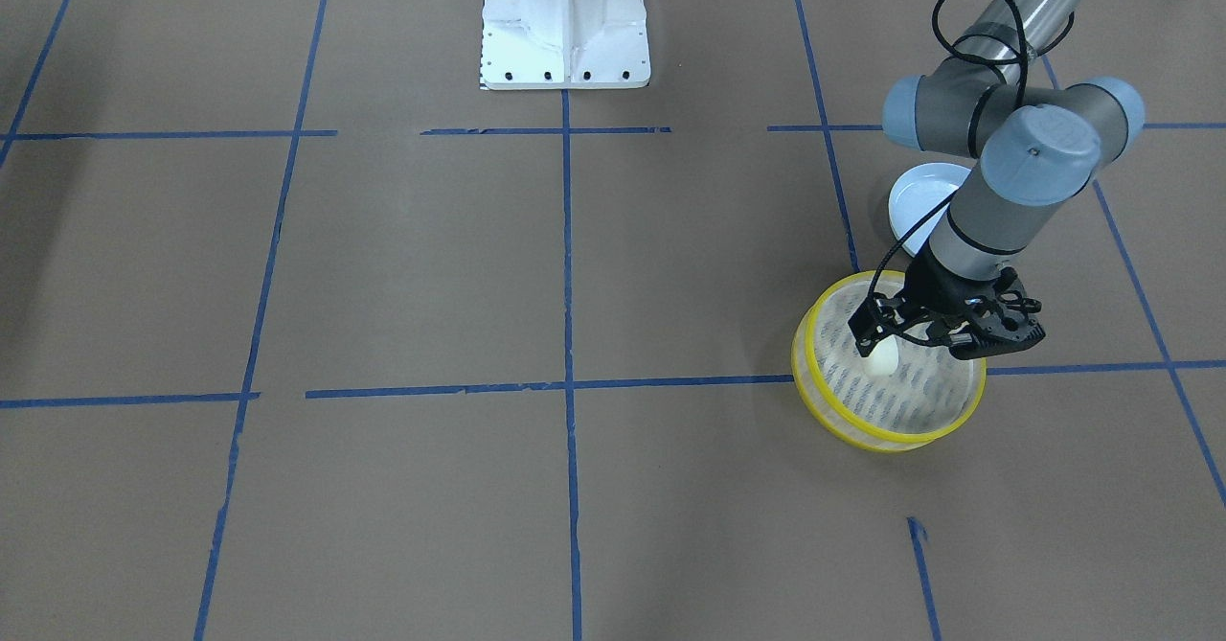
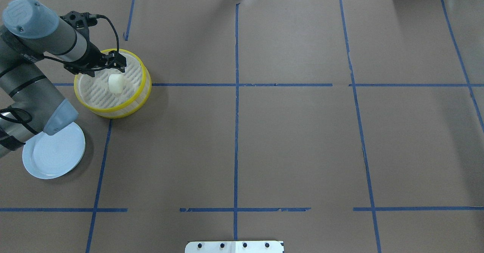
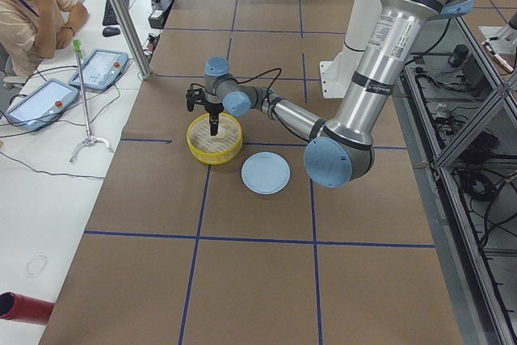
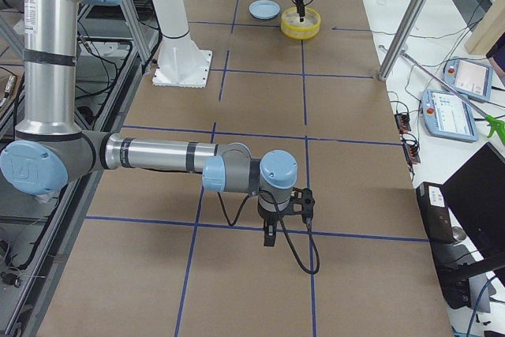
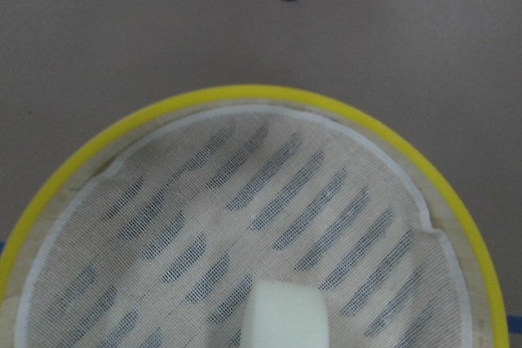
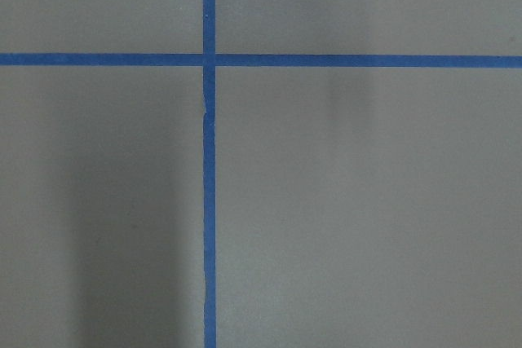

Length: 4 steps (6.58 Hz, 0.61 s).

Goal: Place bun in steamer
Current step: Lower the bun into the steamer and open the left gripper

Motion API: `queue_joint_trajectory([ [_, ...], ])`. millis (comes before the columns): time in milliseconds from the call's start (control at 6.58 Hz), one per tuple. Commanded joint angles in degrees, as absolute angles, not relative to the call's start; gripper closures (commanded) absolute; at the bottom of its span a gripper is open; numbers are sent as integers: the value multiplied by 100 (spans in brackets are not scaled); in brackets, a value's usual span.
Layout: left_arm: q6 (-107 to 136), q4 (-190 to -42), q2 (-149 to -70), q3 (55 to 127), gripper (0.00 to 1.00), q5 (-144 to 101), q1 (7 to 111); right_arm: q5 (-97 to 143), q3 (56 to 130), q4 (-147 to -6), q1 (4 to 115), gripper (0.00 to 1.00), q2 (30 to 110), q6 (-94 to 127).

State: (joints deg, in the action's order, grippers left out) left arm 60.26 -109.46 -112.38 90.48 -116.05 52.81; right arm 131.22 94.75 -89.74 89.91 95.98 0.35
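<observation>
The steamer (image 2: 133, 94) stands at the table's far left, and also shows in the front view (image 1: 867, 430). The bun (image 2: 115, 83) lies on its slatted floor, near the middle. The bun also shows in the front view (image 1: 881, 361) and at the bottom edge of the left wrist view (image 5: 285, 317). My left gripper (image 2: 118, 66) hangs just above the bun, pointing down into the steamer, and looks open and empty. My right gripper (image 4: 269, 236) shows only in the right side view, high over bare table. It is open.
A pale blue plate (image 2: 53, 154) lies empty on the table beside the steamer, partly under my left arm's elbow. Blue tape lines (image 2: 236, 132) cross the brown table. The robot's white base (image 1: 565, 23) stands at mid table edge. An operator (image 3: 32, 6) sits at a desk alongside the table.
</observation>
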Motion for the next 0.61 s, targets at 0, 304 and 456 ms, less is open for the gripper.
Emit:
queue_joint_trajectory([
  [0,5383,-10690,-11119,9428,1,-11628,5631,13122,9475,-8974,8991,0,9598,35],
  [304,4077,-10608,-10192,10105,1,-11994,6140,13122,9475,-8974,8991,0,9598,35],
  [456,2825,-10626,-9490,10308,1,-12597,6831,13122,9475,-8974,8991,0,9598,35],
])
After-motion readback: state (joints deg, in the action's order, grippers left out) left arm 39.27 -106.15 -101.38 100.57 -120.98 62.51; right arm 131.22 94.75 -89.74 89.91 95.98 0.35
